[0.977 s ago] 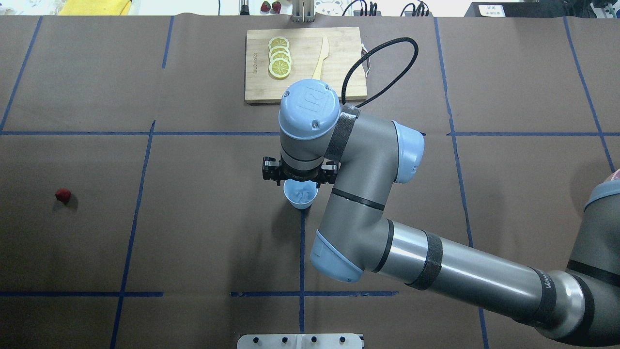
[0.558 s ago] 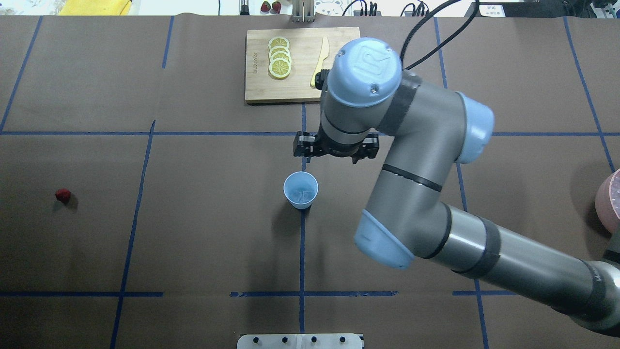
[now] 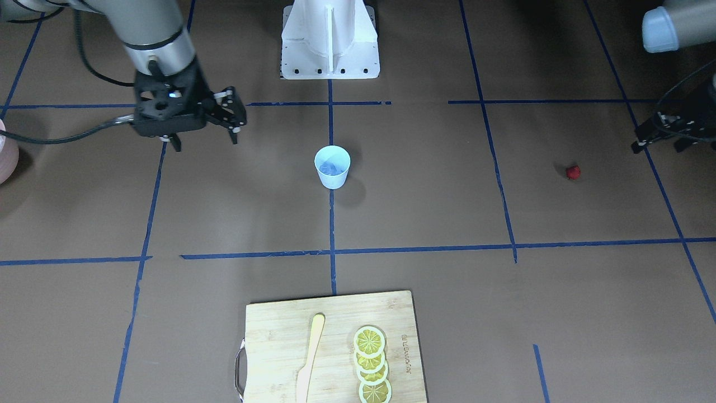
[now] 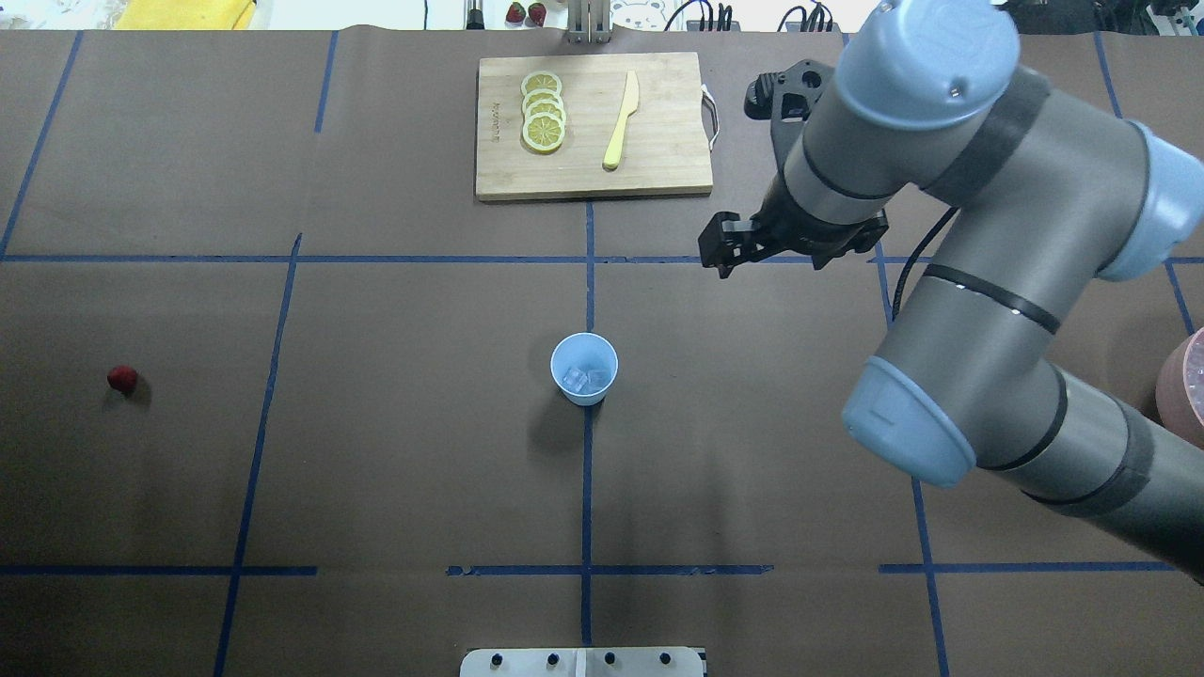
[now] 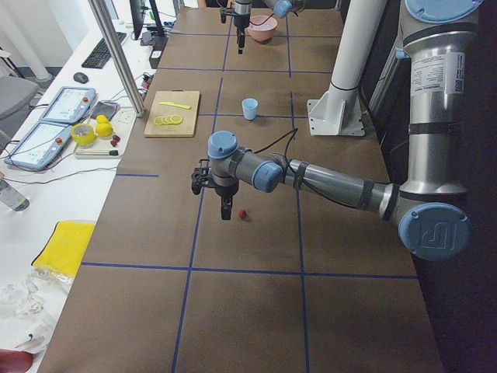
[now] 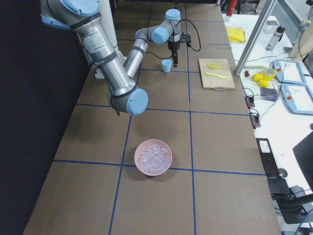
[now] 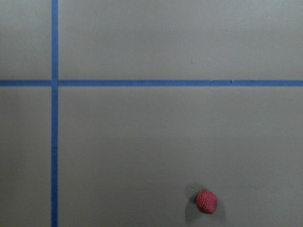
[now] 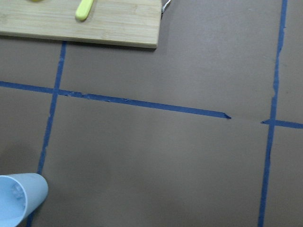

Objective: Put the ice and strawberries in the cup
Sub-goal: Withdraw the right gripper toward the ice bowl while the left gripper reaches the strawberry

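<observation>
The pale blue cup stands upright at the table's centre with clear ice cubes inside; it also shows in the front view. A small red strawberry lies alone on the table at the robot's far left. It appears low and right in the left wrist view. My left gripper hovers near the strawberry, open and empty. My right gripper hangs open and empty, away from the cup toward the robot's right.
A pink bowl of ice cubes sits at the robot's far right. A wooden cutting board at the far side carries lemon slices and a yellow knife. The robot's white base plate stands at the near edge.
My right gripper has left its place right over the cup and swung away to the robot's right and farther out. The cup with its ice stays put.
</observation>
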Robot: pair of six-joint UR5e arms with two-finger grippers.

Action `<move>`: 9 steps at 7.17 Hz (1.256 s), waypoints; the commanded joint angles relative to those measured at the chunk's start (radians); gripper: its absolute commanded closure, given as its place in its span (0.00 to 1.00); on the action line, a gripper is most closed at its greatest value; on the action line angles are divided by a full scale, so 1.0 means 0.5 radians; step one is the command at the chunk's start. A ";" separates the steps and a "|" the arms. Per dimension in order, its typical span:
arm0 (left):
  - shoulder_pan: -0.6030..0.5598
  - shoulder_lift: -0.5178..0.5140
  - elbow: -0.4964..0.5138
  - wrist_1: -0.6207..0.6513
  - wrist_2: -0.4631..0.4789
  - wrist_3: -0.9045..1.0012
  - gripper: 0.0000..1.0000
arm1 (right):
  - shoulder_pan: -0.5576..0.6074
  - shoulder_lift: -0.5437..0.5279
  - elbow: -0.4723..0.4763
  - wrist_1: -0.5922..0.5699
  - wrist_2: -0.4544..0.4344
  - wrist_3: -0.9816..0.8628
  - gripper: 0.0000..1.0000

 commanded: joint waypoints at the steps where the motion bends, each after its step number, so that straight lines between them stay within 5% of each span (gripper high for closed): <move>1: 0.245 0.046 0.051 -0.247 0.198 -0.308 0.00 | 0.127 -0.181 0.110 -0.004 0.081 -0.227 0.00; 4: 0.537 -0.009 0.327 -0.759 0.303 -0.707 0.00 | 0.241 -0.347 0.135 0.017 0.106 -0.421 0.00; 9: 0.599 -0.068 0.383 -0.775 0.355 -0.714 0.00 | 0.263 -0.375 0.135 0.020 0.106 -0.461 0.00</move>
